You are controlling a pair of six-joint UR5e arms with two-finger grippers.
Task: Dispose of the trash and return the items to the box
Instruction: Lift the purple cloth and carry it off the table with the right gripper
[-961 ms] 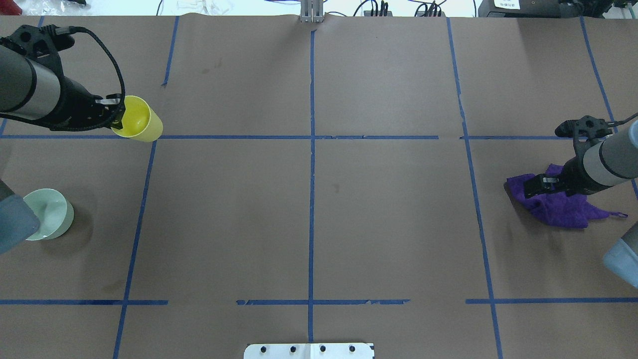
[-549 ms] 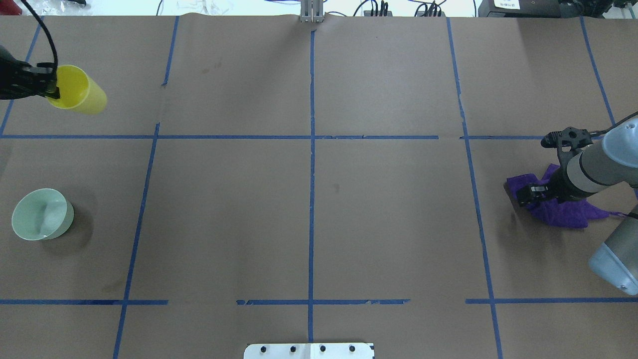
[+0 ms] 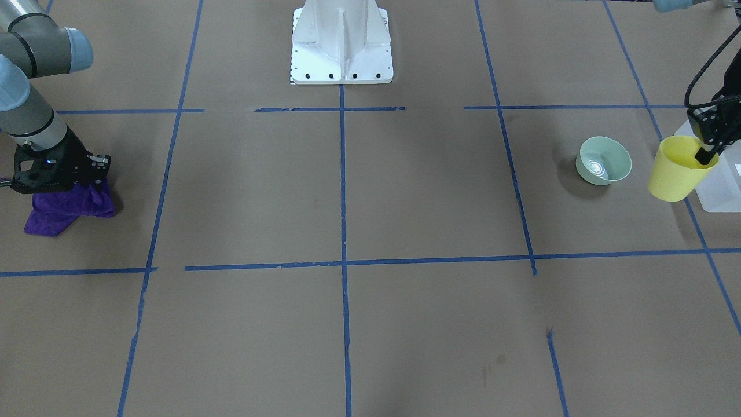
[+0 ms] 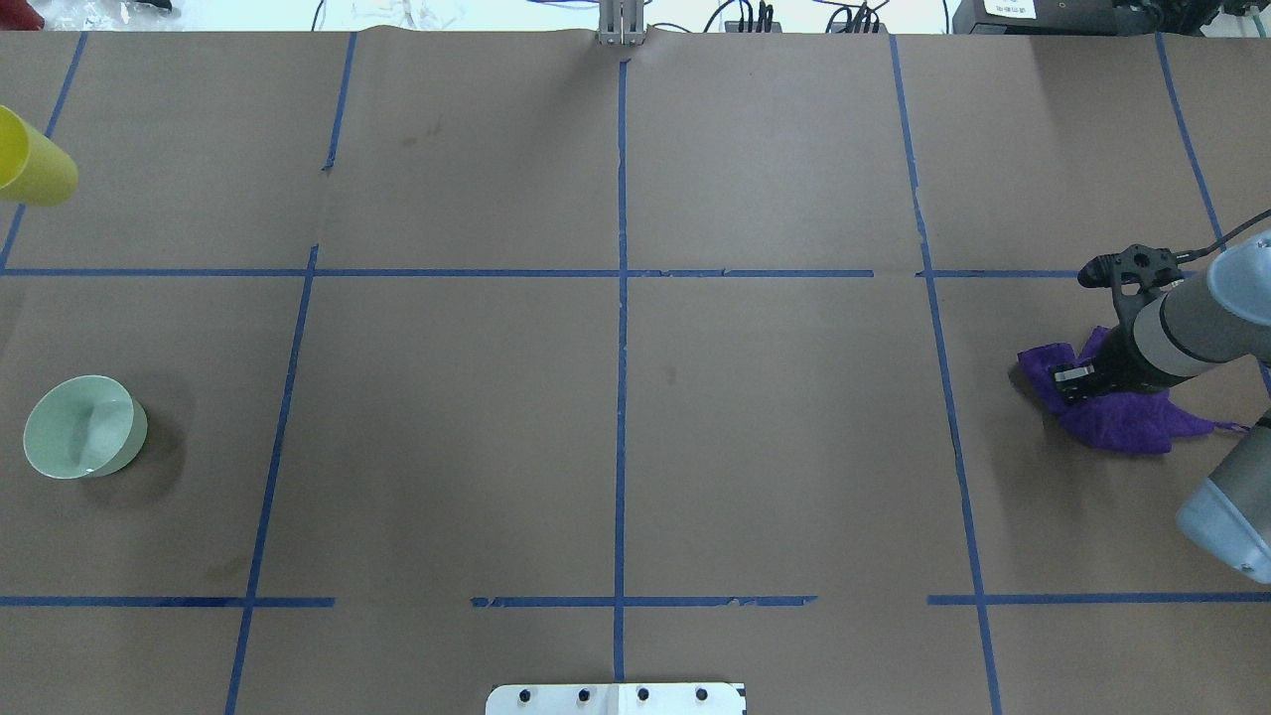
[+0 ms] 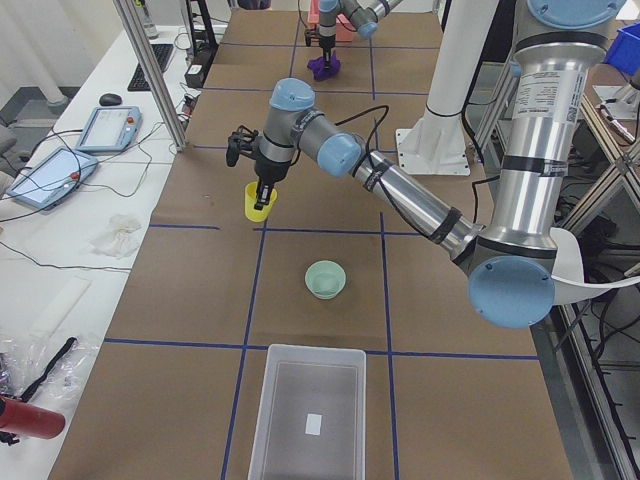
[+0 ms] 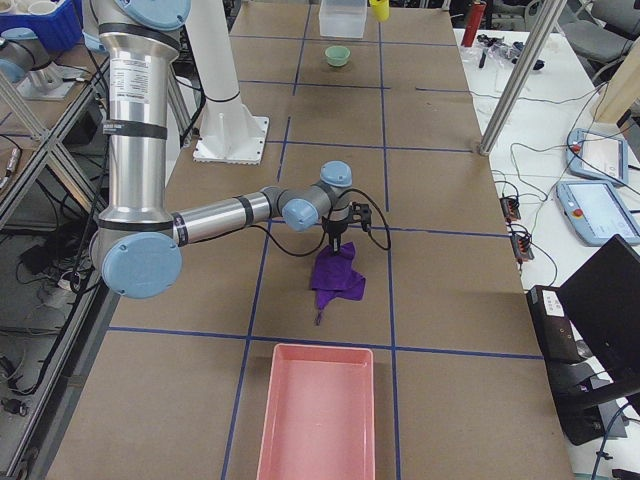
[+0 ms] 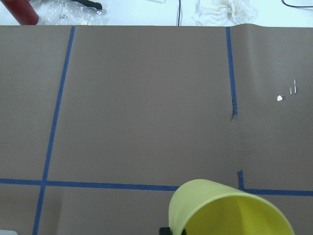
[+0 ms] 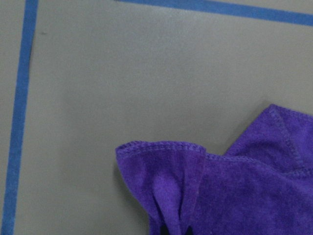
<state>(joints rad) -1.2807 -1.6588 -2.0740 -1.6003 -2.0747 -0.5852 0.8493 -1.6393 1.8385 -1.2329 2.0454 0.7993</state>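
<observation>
My left gripper (image 3: 705, 152) is shut on the rim of the yellow cup (image 3: 676, 174) and holds it tilted above the table, well away from the frosted-white box (image 3: 723, 194). The cup shows at the overhead view's left edge (image 4: 35, 171) and in the left wrist view (image 7: 230, 208). The pale green bowl (image 3: 604, 160) stands upright on the table, apart from the cup. The box (image 5: 262, 400) looks empty in the exterior left view. My right gripper (image 4: 1064, 381) is closing on a bunched purple cloth (image 4: 1122, 422), also in the right wrist view (image 8: 234, 191).
A pink tray (image 6: 318, 410) lies at the table's end beyond the purple cloth. The white robot base (image 3: 341, 43) stands at the middle of the robot's side. Blue tape lines cross the brown table cover (image 4: 616, 397).
My left arm carried the yellow cup further left, so the gripper has left the overhead view. My right gripper lowered onto the purple cloth and is closing on it.
</observation>
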